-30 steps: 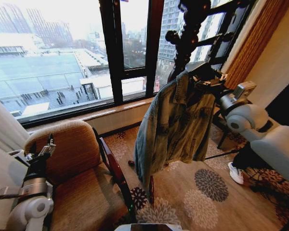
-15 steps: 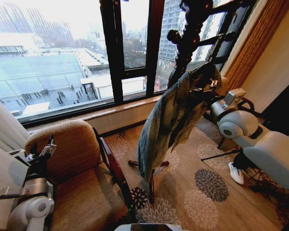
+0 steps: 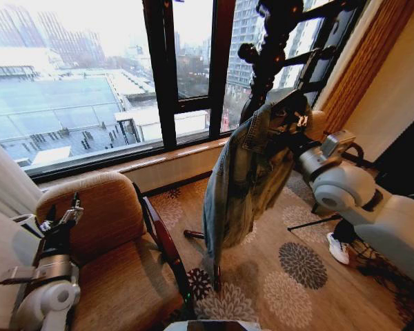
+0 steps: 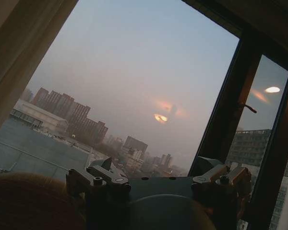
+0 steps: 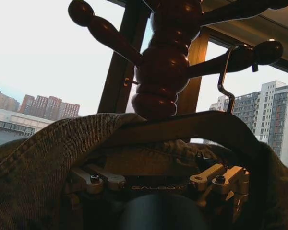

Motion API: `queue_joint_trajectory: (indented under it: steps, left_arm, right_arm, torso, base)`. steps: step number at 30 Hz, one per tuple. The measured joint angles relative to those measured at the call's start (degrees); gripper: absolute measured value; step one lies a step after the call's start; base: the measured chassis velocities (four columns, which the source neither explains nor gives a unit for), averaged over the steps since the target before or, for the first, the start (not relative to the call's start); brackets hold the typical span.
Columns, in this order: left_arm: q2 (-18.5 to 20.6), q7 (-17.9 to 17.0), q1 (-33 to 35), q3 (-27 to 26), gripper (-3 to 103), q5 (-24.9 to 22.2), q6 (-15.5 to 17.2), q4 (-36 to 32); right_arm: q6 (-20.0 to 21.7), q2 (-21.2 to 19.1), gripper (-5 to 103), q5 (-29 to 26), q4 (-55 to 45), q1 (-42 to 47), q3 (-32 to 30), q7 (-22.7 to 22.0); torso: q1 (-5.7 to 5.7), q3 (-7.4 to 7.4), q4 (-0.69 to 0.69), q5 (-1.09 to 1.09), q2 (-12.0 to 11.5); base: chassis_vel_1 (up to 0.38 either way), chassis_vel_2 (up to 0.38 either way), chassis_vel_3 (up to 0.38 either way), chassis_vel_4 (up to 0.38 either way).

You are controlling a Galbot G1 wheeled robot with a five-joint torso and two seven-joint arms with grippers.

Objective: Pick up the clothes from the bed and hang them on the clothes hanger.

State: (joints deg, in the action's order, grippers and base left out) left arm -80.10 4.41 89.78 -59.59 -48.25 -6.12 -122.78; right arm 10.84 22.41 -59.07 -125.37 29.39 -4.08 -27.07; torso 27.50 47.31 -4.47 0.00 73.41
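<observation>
The clothes are a blue denim jacket [image 3: 245,179], draped on the black clothes hanger [image 5: 182,125]. The hanger's thin metal hook [image 5: 224,72] sits over a peg of a dark wooden coat stand [image 3: 265,58]. My right gripper [image 3: 297,131] is pressed in at the jacket's collar just below that peg. In the right wrist view the denim [image 5: 33,163] lies over the right gripper [image 5: 156,187]. My left gripper [image 3: 62,214] is parked low on the left above an armchair, pointing at the window. The bed is out of view.
A brown armchair [image 3: 110,234] with a dark wooden arm stands at the lower left, close to the stand's feet. A large window with a dark frame [image 3: 169,76] and its sill run behind. A curtain [image 3: 362,62] hangs at the right. Patterned carpet [image 3: 290,283] lies open before the stand.
The jacket has swung from spread wide to edge-on and shifted slightly left towards the stand. My right arm has pushed in closer to the peg. The left arm stays parked.
</observation>
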Motion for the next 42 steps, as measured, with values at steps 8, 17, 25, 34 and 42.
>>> queue_joint_trajectory:
  steps: [8, 17, 25, 34, 42]
  left_arm:
    - [0.07, 0.01, 0.28, -0.43, 100, -0.2, 0.0, -0.25]
    - [0.05, 0.05, 0.41, -0.54, 100, -0.35, 0.0, -0.33]
    - [-0.15, 0.05, 0.56, -0.55, 100, -0.38, -0.01, -0.58]
    - [-0.39, 0.08, 1.04, -0.68, 100, -0.44, -0.14, -1.22]
    - [-0.14, 0.08, 2.35, -1.46, 100, -0.52, -0.15, -3.13]
  right_arm:
    - [1.83, -1.07, 100, -0.38, -1.43, 0.22, -0.48, -2.43]
    - [6.22, -2.88, 100, -2.71, -5.18, 1.01, -2.02, -8.29]
    - [8.59, -3.52, 100, -5.01, -8.39, 1.83, -2.5, -12.45]
    - [-0.13, -2.73, 100, -8.0, -10.83, 0.16, -2.12, -5.74]
    - [-20.18, 8.07, 100, -3.43, 8.98, 1.54, -1.77, 12.03]
  torso:
    - [0.0, 0.0, 0.0, 0.0, 0.0]
    - [0.0, 0.0, 0.0, 0.0, 0.0]
    - [0.0, 0.0, 0.0, 0.0, 0.0]
    - [-0.01, 0.0, 0.0, -0.01, 0.0]
    - [0.0, -0.01, 0.0, -0.01, 0.01]
  base:
    - [0.0, 0.0, 0.0, 0.0]
    - [0.0, 0.0, 0.0, 0.0]
    - [0.0, 0.0, 0.0, 0.0]
    - [0.0, 0.0, 0.0, 0.0]
    - [0.0, 0.0, 0.0, 0.0]
